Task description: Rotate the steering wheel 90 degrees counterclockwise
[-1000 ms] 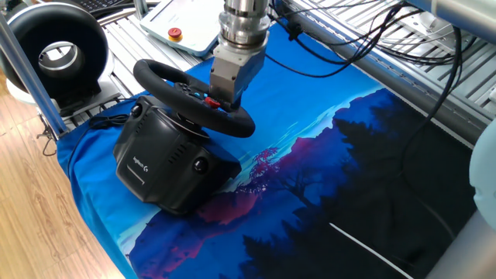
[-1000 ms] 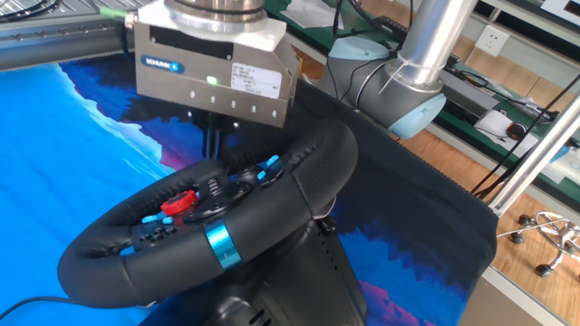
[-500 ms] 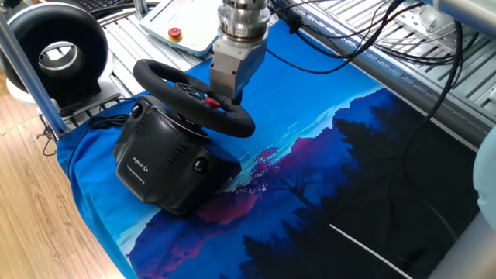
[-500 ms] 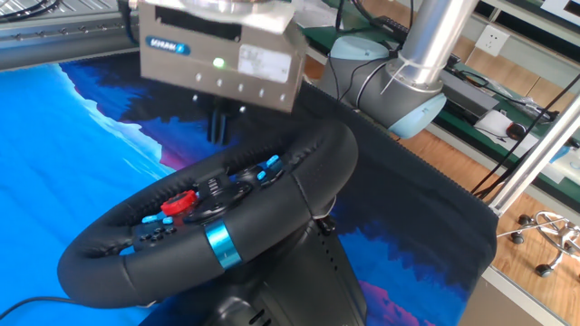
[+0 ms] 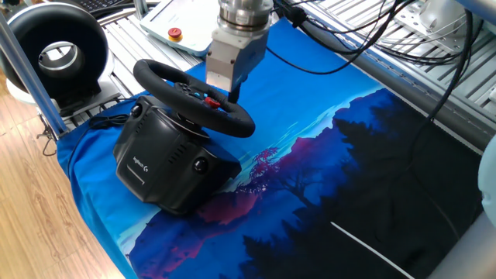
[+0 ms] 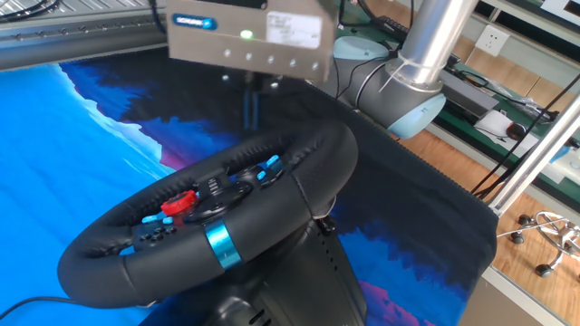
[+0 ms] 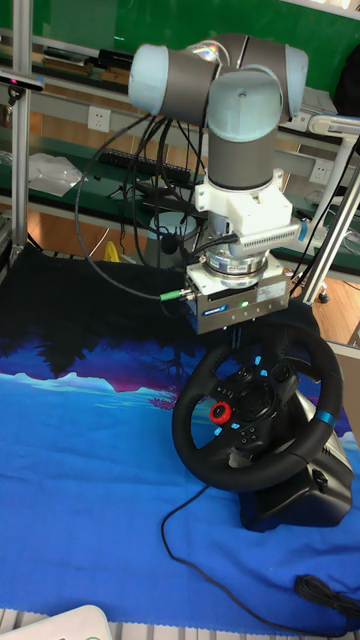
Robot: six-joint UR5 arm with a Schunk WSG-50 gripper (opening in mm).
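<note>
The steering wheel (image 5: pixel 157 74) is a black rim tilted on a bulky black base (image 5: pixel 159 163) at the left of the blue cloth. Its blue stripe (image 6: pixel 220 244) sits on the near rim in the other fixed view and at the right of the rim (image 7: pixel 328 420) in the tall view. A red button (image 7: pixel 220 411) marks the hub. My gripper (image 5: pixel 232 93) hangs above the far side of the rim, apart from it. Its fingers (image 6: pixel 251 104) are shut with nothing between them, and the silver body (image 7: pixel 240 295) is above them.
A black ring-shaped device with a white centre (image 5: pixel 58 50) stands at the back left beside an aluminium post (image 5: pixel 27 70). A white pendant with a red button (image 5: pixel 177 32) lies behind the wheel. A cable (image 7: pixel 190 545) trails from the base. The arm's base (image 6: pixel 399 91) stands at the cloth's far edge.
The gripper has risen off the wheel's rim and drifted slightly sideways. The wheel and its blue stripe have not moved.
</note>
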